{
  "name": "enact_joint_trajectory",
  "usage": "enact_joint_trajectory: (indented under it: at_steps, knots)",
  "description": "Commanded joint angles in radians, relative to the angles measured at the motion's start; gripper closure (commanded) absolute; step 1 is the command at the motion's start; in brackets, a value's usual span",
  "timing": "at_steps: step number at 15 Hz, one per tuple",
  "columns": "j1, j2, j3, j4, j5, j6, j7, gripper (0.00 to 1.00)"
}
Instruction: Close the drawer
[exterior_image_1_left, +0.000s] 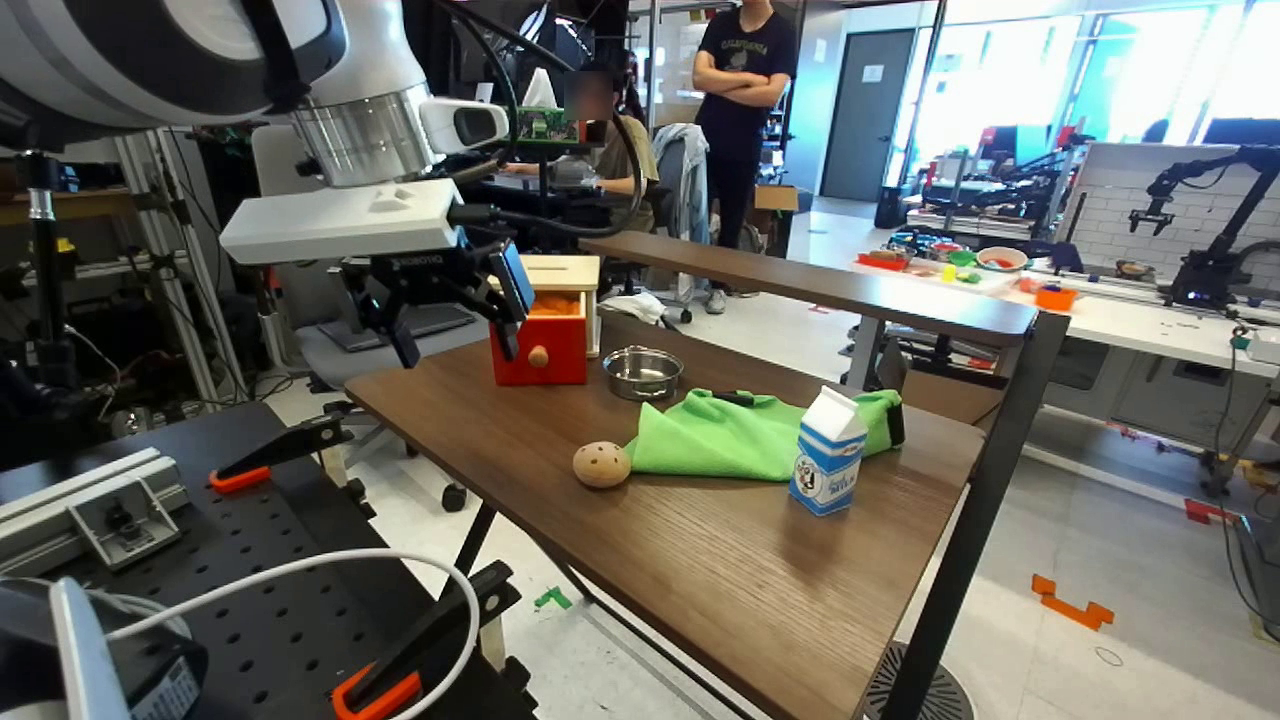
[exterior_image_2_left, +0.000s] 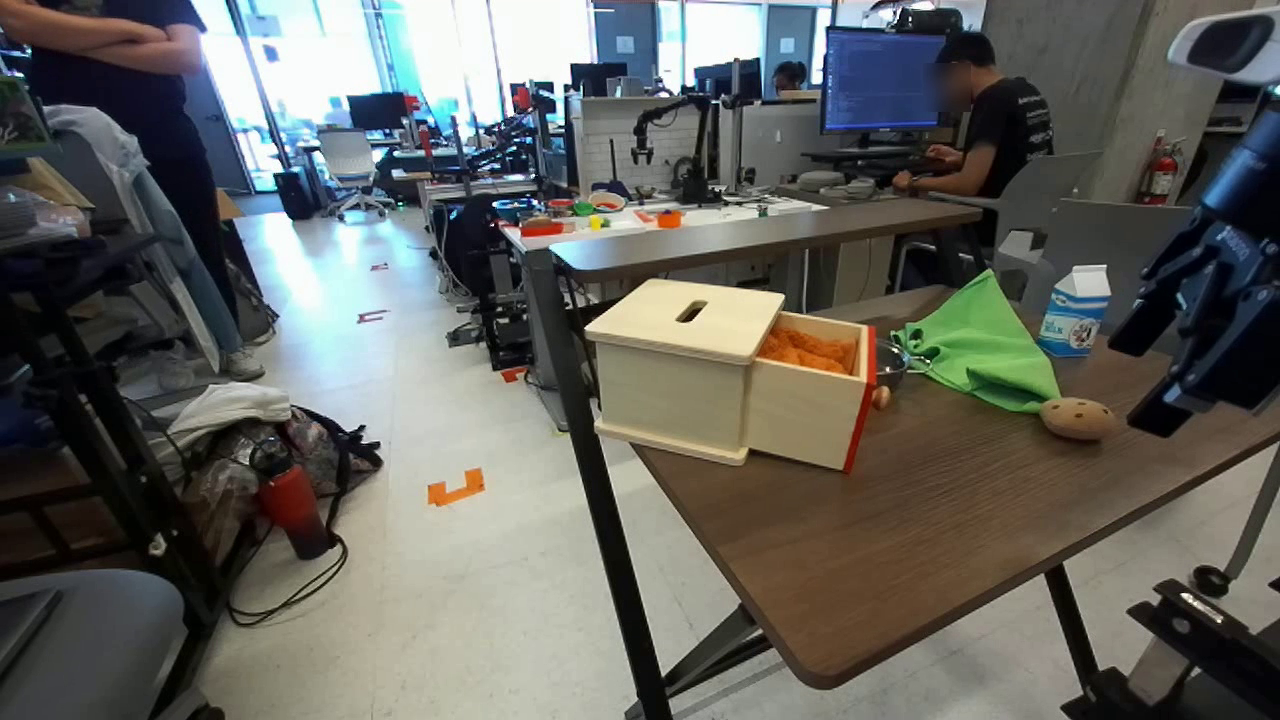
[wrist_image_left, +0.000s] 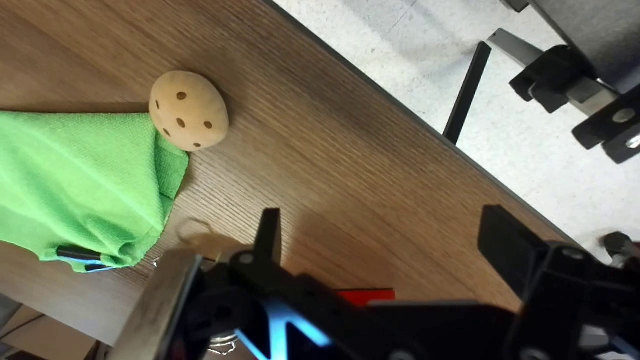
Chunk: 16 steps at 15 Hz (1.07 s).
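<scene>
The small tan wooden drawer (exterior_image_2_left: 805, 410), with a red front and a round wooden knob (exterior_image_1_left: 538, 356), stands partway out of its pale wooden box (exterior_image_2_left: 670, 395), whose flat lid (exterior_image_2_left: 655, 325) has a slot. Fluffy orange material (exterior_image_2_left: 800, 350) lies inside it. In an exterior view, box and drawer sit at the left end of the dark brown wood-grain counter (exterior_image_1_left: 690, 540), the red front facing right.

The black two-fingered gripper (wrist_image_left: 381, 222) hangs above the counter, its fingers (wrist_image_left: 270, 232) spread wide, with wood grain showing between them in the wrist view. There, a strip of red shows at the lower edge, partly covered by the gripper. In an exterior view the gripper is at the right, well apart from the drawer.

A round shiny metal bowl (exterior_image_1_left: 643, 375) stands just beside the drawer. Farther right lies a rumpled bright green cloth (exterior_image_1_left: 720, 440); a tan egg-shaped object with dark brown spots (wrist_image_left: 189, 111) touches its edge. A blue and white gable-topped milk carton (exterior_image_1_left: 828, 460) stands upright near the cloth.
</scene>
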Motion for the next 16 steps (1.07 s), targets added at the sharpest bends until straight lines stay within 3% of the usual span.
enact_joint_trajectory:
  at_steps: [1,8,12,16]
  knots:
    - [-0.006,-0.001,0.004,0.001,-0.013,-0.002,0.012,0.00]
    - [-0.029,0.123,0.105,0.089,0.113,0.046,0.113,0.00]
    - [-0.020,0.208,0.096,0.197,0.066,0.018,0.119,0.00]
    - [-0.066,0.306,0.146,0.312,0.052,-0.020,0.084,0.00]
